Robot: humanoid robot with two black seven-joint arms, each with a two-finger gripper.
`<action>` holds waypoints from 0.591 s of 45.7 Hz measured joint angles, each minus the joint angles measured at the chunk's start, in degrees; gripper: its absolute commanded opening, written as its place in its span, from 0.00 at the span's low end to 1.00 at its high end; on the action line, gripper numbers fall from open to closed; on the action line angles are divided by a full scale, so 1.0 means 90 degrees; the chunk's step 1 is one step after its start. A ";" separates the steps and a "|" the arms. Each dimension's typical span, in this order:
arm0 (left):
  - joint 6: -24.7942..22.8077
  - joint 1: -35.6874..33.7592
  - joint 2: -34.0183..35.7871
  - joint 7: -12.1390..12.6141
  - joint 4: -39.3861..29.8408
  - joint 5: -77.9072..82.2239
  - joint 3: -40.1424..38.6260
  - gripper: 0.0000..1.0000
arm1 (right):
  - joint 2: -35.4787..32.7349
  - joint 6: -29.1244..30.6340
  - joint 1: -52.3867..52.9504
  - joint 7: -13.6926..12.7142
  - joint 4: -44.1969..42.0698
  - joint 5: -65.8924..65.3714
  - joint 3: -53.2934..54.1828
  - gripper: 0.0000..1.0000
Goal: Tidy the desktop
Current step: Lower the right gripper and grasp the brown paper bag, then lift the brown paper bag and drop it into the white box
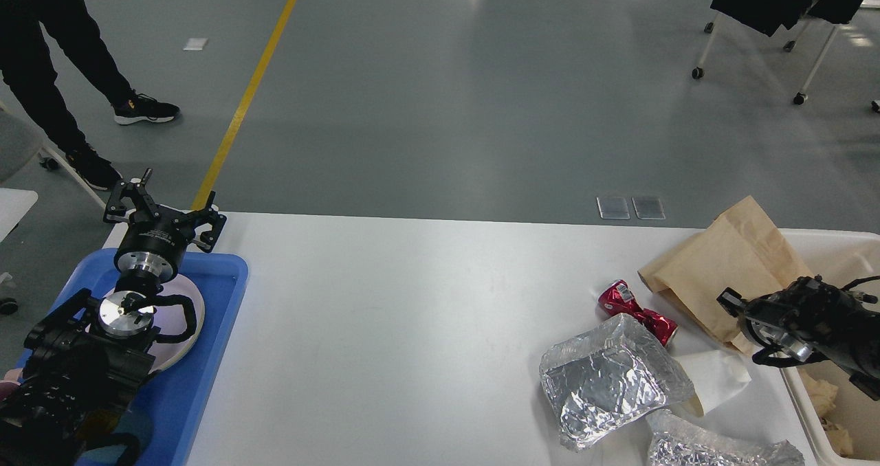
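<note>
Desk point(412, 301): a large smooth white rectangular top with rounded corners fills the lower half of the view, its middle bare and faintly glossy.

At its left end lies a blue plastic tray point(230, 273) holding a pale round plate point(196, 315), mostly covered by the black left arm. The left hand point(165, 213) stands over the tray's far edge with its two fingers spread wide, holding nothing.

Toward the right end lie a crushed red metal can point(636, 308), a crumpled silver foil container point(608, 380), a white paper napkin point(718, 376) and a brown paper bag point(729, 260), close together. A second foil piece point(715, 449) is cut off by the bottom edge. A cream plastic bin point(825, 246) sits at the far right, partly out of view, with crumpled scraps inside.

The right hand point(732, 304) is at the bag's near edge; it is dark and seen nearly end-on, so I cannot tell whether its fingers are apart or together.

Beyond the desk is a grey-green polished floor point(447, 95) with a yellow line point(254, 88). A person's legs in black trousers point(41, 60) stand at upper left; white wheeled legs of furniture point(811, 74) show at upper right.
</note>
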 measured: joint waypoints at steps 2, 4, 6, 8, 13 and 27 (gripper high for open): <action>0.0000 0.0000 0.0000 0.0000 0.0000 0.0000 0.0000 0.96 | 0.0002 -0.0034 -0.0002 0.0000 -0.0009 0.0000 0.0015 0.00; 0.0000 0.0000 0.0000 0.0000 0.0000 0.0000 0.0000 0.96 | 0.0002 -0.0091 -0.0002 0.0000 -0.0018 0.0000 0.0029 0.00; 0.0000 0.0000 0.0000 0.0000 0.0000 0.0000 0.0000 0.96 | 0.0003 -0.0193 -0.0002 0.0000 -0.0020 0.0000 0.0037 0.00; 0.0000 0.0000 0.0000 0.0000 0.0000 0.0000 0.0000 0.96 | 0.0003 -0.0307 -0.0002 0.0000 -0.0020 0.0000 0.0042 0.00; 0.0000 0.0000 0.0000 -0.0003 0.0000 0.0000 0.0000 0.96 | 0.0009 -0.0557 0.0061 0.0000 0.0039 0.0000 0.0053 0.00; 0.0000 0.0000 0.0000 -0.0003 0.0000 0.0000 0.0000 0.96 | -0.0933 -0.0589 0.1712 0.0008 0.1524 -0.0008 0.0170 0.00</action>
